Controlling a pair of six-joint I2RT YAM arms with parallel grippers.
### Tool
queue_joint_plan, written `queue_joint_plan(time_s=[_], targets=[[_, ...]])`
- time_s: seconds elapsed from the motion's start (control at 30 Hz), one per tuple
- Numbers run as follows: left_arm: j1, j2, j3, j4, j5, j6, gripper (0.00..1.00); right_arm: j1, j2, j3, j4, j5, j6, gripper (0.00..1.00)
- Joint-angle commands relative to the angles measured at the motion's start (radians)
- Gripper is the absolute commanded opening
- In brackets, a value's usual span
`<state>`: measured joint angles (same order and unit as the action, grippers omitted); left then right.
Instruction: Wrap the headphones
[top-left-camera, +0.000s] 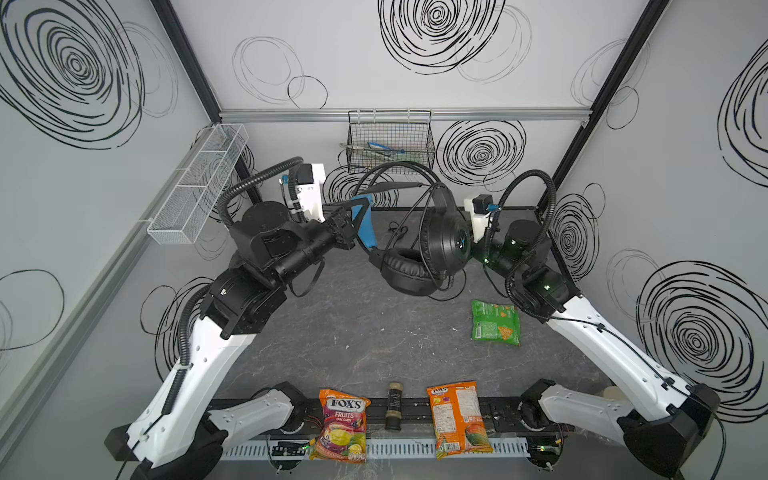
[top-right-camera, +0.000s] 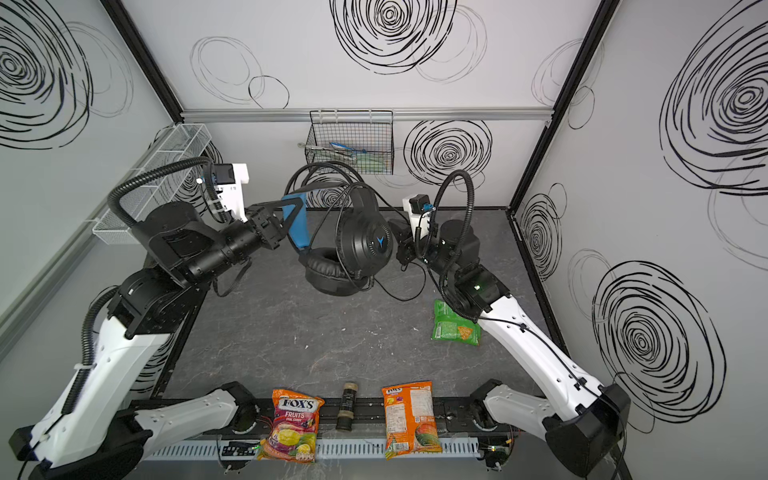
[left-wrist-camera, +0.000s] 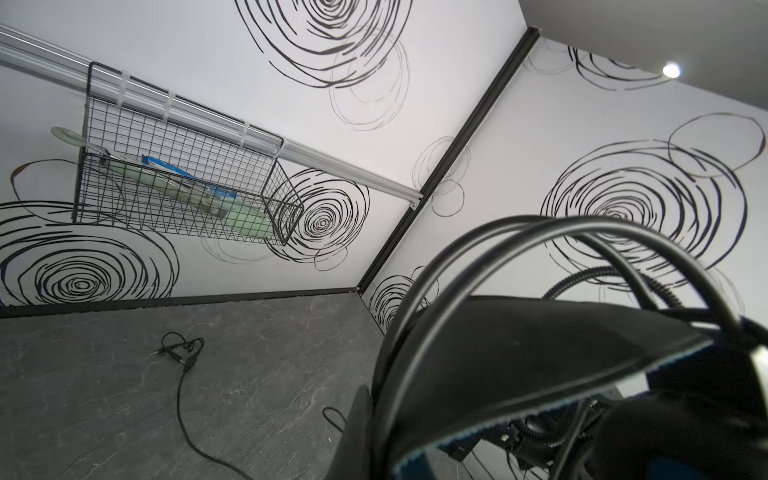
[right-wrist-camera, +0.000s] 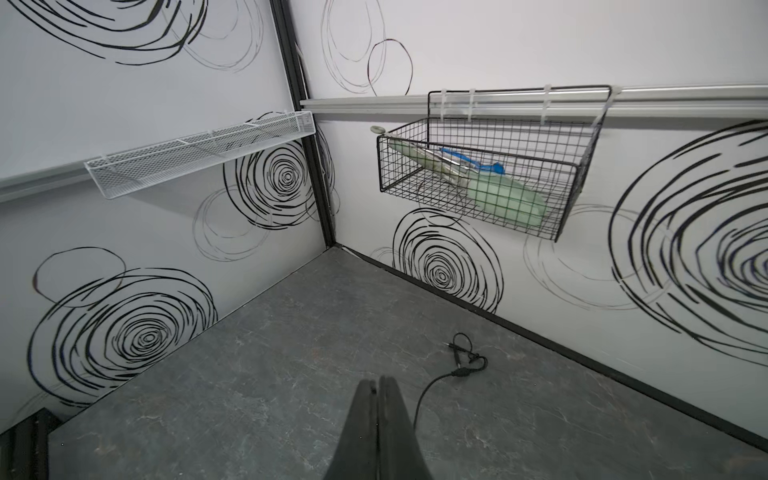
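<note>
Two grippers attend the headphones (top-left-camera: 446, 241), which hang clear of the table (top-left-camera: 332, 332) at its far middle. The left gripper (top-left-camera: 365, 203) is clamped on the blue inner strap and carries the whole headset. The right gripper (right-wrist-camera: 378, 386) has its jaws pressed together; whether the thin cable (right-wrist-camera: 432, 382) is pinched between them cannot be told. Judged step: winding is under way, since loops of cable drape round the headband and earcups while the plug end (top-left-camera: 392, 227) lies loose on the table. The next move calls for a sure hold on the slack, carried round the headset without dragging it from the left grip. Legible writing: "FOX'S FRUITS OVAL CANDY" on the candy bag (top-left-camera: 343, 424). Print on the orange packet (top-left-camera: 457, 419) and green packet (top-left-camera: 495, 322) is too small to read.
</note>
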<state>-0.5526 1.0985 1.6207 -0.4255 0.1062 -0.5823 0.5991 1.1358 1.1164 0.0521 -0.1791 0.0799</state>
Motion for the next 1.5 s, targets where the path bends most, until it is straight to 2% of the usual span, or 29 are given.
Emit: queue_joint_plan(time_s=[0.0, 0.13, 0.3, 0.57, 0.7, 0.8, 0.97, 1.23, 1.47], targets=[[0.011, 0.007, 0.088, 0.185, -0.031, -0.18, 0.0, 0.011, 0.023, -0.021, 0.054, -0.057, 0.076, 0.0], [0.015, 0.052, 0.131, 0.222, -0.022, -0.297, 0.0, 0.039, 0.048, -0.007, 0.049, -0.06, 0.082, 0.0], [0.007, 0.084, 0.103, 0.324, -0.016, -0.466, 0.0, 0.074, 0.055, -0.003, 0.083, -0.079, 0.099, 0.0], [-0.029, 0.139, 0.104, 0.41, -0.046, -0.569, 0.0, 0.118, 0.074, 0.013, 0.15, -0.131, 0.143, 0.05], [-0.055, 0.159, 0.128, 0.425, -0.063, -0.576, 0.0, 0.129, 0.091, 0.01, 0.166, -0.149, 0.158, 0.06], [-0.06, 0.162, 0.13, 0.437, -0.079, -0.586, 0.0, 0.129, 0.091, -0.001, 0.197, -0.177, 0.181, 0.1], [-0.067, 0.141, 0.117, 0.443, -0.161, -0.576, 0.0, 0.129, 0.099, -0.013, 0.227, -0.225, 0.213, 0.16], [-0.058, 0.132, 0.139, 0.35, -0.312, -0.552, 0.0, 0.157, 0.104, -0.011, 0.168, -0.22, 0.189, 0.0], [-0.02, 0.167, 0.243, 0.155, -0.468, -0.476, 0.0, 0.262, 0.074, 0.011, 0.028, -0.162, 0.084, 0.0]])
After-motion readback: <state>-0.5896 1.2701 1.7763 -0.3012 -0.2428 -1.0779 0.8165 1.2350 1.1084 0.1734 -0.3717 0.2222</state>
